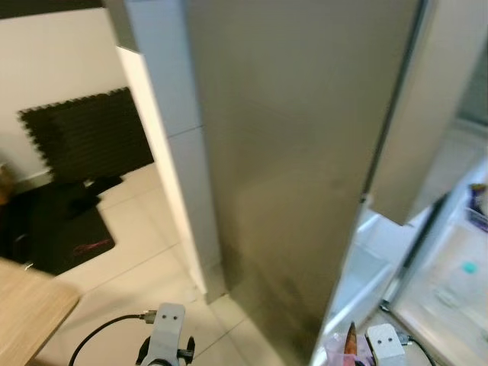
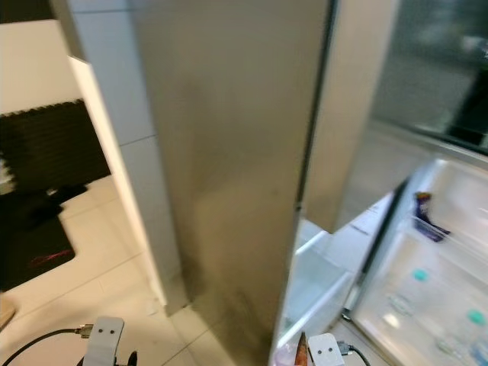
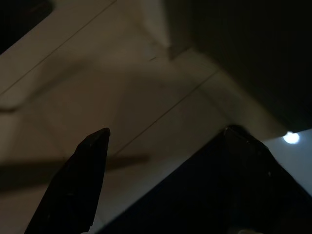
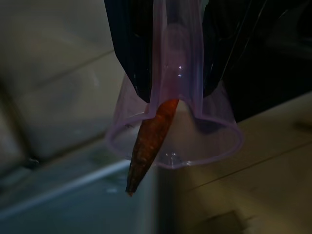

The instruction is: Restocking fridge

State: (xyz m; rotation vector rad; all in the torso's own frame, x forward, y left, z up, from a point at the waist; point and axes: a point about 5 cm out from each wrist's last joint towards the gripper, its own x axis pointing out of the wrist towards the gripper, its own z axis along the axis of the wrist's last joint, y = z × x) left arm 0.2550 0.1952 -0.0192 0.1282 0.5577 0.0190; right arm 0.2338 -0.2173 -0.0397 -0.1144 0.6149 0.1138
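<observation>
The right claw (image 4: pixel 168 83) pinches a clear pouch (image 4: pixel 175 131) holding a carrot (image 4: pixel 148 144) (left claw (image 3: pixel 161 170) spread, idle), so swing toward the open fridge (image 2: pixel 427 274) at three o'clock, clearing its door (image 1: pixel 297 168).

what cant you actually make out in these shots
- Fridge interior: eye views blurred; the open door hides most shelves, items unreadable.
- Carrot in the clear purple cup: its upper part is hidden between the right gripper jaws.
- Left gripper: left wrist view is dark; the dark area beside the floor can't be identified.
</observation>
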